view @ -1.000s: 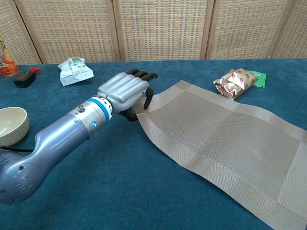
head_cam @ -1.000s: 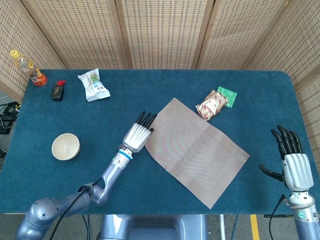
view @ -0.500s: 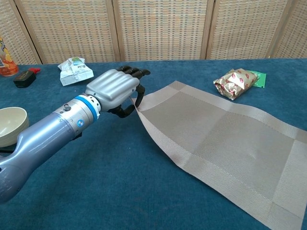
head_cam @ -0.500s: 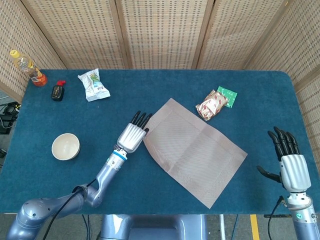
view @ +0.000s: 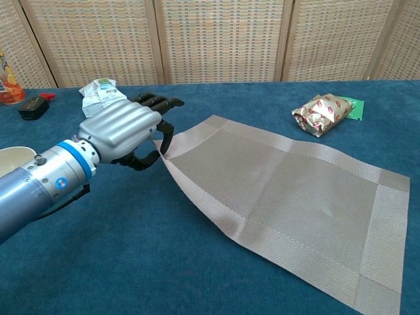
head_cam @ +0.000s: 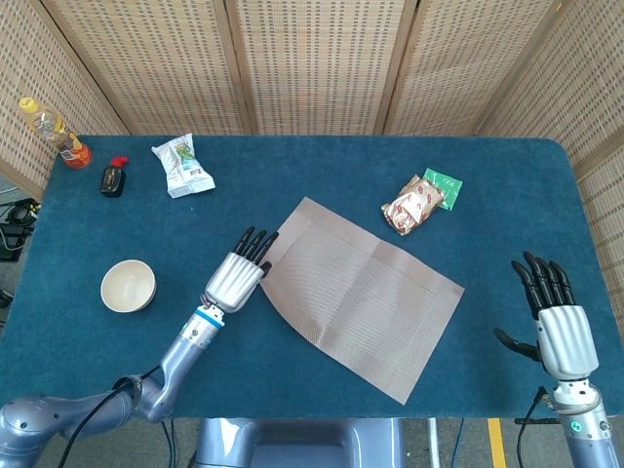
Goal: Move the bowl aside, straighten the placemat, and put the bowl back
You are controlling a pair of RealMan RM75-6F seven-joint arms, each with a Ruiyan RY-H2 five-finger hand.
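Left robot hand (view: pixel 125 128): mat (head_cam: pixel 361 292) edge pinched, lifted.
Right robot hand (head_cam: pixel 561 327): spread, empty.
Advice: mat to be swung square, low, without creasing.
Bowl (head_cam: pixel 128 286): aside.

Two silver-grey arms ending in silver robot hands with black fingers.
The left robot hand (view: pixel 125 128) joins its metallic forearm at a blue wrist ring; the right robot hand (head_cam: pixel 556 312) has a ribbed silver back.
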